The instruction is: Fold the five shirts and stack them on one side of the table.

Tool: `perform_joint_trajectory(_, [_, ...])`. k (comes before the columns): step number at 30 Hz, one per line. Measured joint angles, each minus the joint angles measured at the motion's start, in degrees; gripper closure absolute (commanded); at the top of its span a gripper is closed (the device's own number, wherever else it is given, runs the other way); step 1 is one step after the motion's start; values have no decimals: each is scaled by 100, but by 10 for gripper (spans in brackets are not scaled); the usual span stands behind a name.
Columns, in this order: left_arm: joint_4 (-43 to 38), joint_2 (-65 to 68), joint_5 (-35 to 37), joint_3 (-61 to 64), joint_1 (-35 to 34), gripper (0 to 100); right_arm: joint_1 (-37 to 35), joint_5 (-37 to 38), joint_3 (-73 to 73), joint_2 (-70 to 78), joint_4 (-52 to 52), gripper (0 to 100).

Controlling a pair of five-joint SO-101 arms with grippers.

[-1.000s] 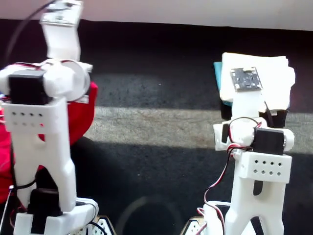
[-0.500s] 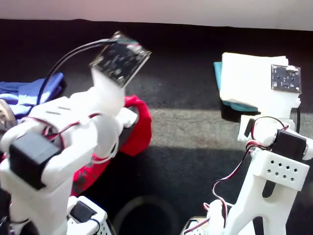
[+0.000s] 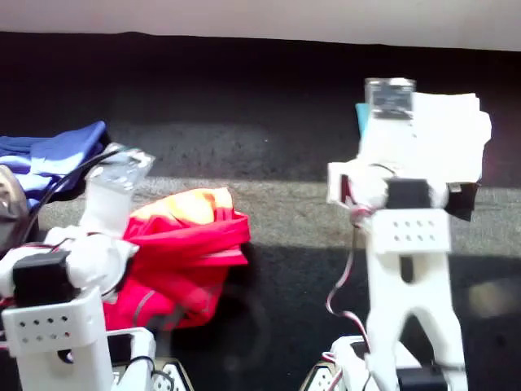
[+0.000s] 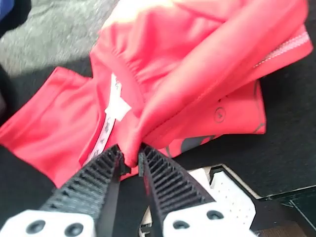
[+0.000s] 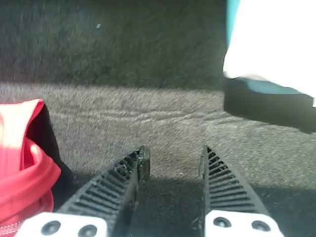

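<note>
Your left pincer [image 4: 129,159] clamped on fold of crumpled red synthetic shirt [image 4: 197,74], near white neck label [image 4: 112,106]. Shirt lies bunched on dark table cloth [image 3: 244,98], its near part hidden behind left arm [image 3: 61,285]. Your right pincer [image 5: 173,160] spread apart, gripping nothing, above cloth. At left edge, rumpled blue shirt [image 3: 49,155], cut off. Far right: white folded shirt [image 3: 448,130] on teal one [image 5: 266,87], partly covered by right arm [image 3: 403,236]; you cannot tell stack count.

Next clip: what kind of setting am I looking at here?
Likely an indoor tabletop robot bench set up for folding laundry: a dark, felt-like table, the left arm and right arm standing at its near edge, and clothes on it, a crumpled red shirt, a blue shirt and a folded white shirt.
</note>
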Motion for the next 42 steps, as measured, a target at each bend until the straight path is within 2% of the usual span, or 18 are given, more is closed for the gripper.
perform_joint_trajectory(6, [0,-193,-1090,580,-2110,991,-1099,-70,-1415,1943,-9,831])
perform_joint_trajectory(12, [-141,-229,-1213,800,-3015,991,-2075,-1002,-3130,3754,-9,828])
perform_joint_trajectory(15, [-149,-229,-1213,800,-3191,991,-2514,-1213,-3789,4598,123,813])
perform_joint_trajectory(20, [-149,-229,-1213,800,-3226,991,-3147,-1231,-5020,5679,879,717])
perform_joint_trajectory(27, [-325,-229,-1213,800,-3226,991,-3262,-1257,-6576,6743,1380,717])
perform_joint_trajectory(34, [-360,-229,-1213,800,-3226,991,-3262,-1987,-7455,7464,1705,718])
perform_joint_trajectory(37, [-422,-229,-1213,800,-3226,991,-3270,-2040,-7569,7657,1925,756])
perform_joint_trajectory(42, [-686,-229,-1213,800,-3226,991,-3411,-2040,-7587,7859,2180,895])
